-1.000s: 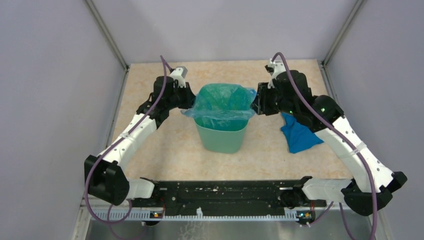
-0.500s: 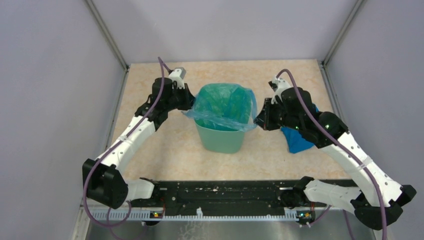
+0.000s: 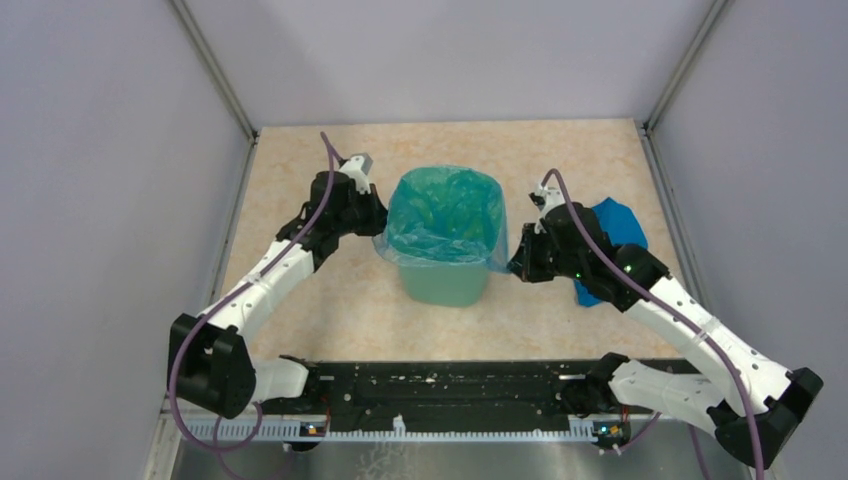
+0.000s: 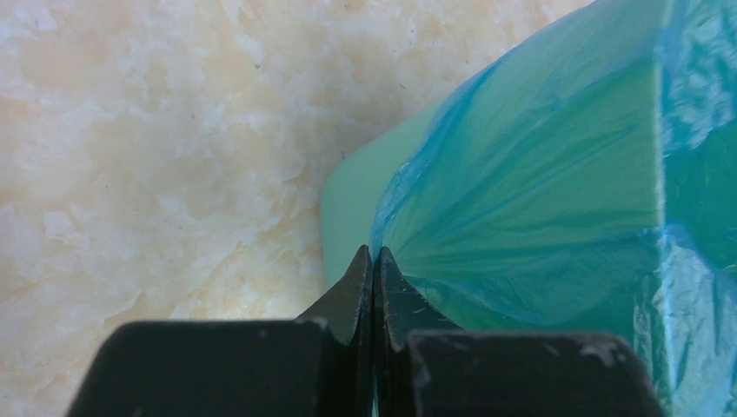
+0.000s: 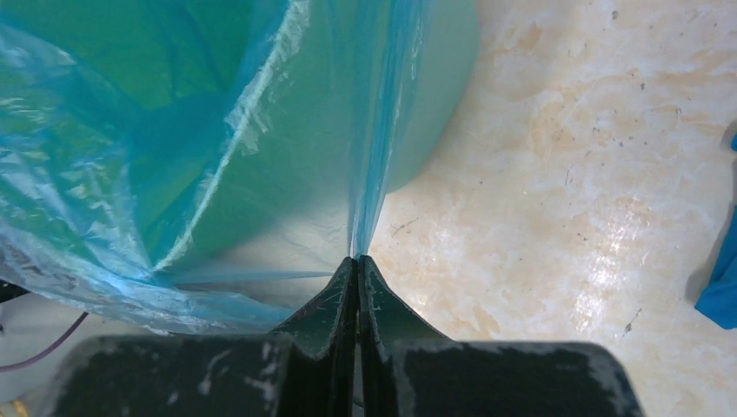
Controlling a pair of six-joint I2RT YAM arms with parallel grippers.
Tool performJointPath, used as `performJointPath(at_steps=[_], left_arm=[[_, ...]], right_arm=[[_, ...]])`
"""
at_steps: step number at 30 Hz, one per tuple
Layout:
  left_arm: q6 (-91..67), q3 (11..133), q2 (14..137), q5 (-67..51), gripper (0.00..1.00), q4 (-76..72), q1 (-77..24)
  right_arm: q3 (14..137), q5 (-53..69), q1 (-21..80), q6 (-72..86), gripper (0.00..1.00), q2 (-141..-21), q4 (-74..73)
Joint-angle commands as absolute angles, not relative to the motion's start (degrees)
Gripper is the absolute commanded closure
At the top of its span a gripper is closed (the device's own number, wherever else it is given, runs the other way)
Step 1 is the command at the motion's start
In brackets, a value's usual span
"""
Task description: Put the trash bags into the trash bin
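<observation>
The mint-green trash bin [image 3: 440, 285] stands upright mid-table. The translucent light blue trash bag [image 3: 445, 215] lines its mouth, its edge draped over the rim down the outer walls. My left gripper [image 3: 380, 222] is at the bin's left wall, shut on the bag's edge [image 4: 452, 217] beside the bin wall [image 4: 348, 208]. My right gripper [image 3: 512, 262] is at the bin's right wall, low, shut on a stretched fold of the bag [image 5: 374, 156]; the bin [image 5: 434, 104] shows behind the fold.
A crumpled dark blue cloth [image 3: 610, 240] lies right of the bin, partly under my right arm, and shows at the right wrist view's edge [image 5: 720, 287]. Grey walls enclose the marbled table [image 3: 330, 300] on three sides.
Both grippers moved down beside the bin's walls, pulling the bag's edge down over the rim. The right arm shifted nearer and lower, uncovering more of the blue cloth.
</observation>
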State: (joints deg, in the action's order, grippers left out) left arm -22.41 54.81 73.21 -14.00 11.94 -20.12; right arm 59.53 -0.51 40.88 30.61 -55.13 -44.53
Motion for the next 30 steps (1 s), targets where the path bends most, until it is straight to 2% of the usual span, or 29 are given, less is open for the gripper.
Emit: performJointPath(at_steps=[1, 24, 30], left_arm=[[-23.77, 53.57, 72.43, -13.48, 1.0, 8.13, -19.93], [-26.76, 56.16, 81.5, -11.42, 1.0, 9.91, -19.94], [-25.9, 54.47, 78.98, -9.71, 1.0, 10.76, -19.95]], right_arm=[[57.0, -3.72, 41.35, 31.66, 1.0, -52.64, -39.83], [46.01, -11.04, 41.4, 32.63, 1.0, -54.23, -31.75], [44.62, -10.55, 41.33, 33.51, 1.0, -53.5, -31.34]])
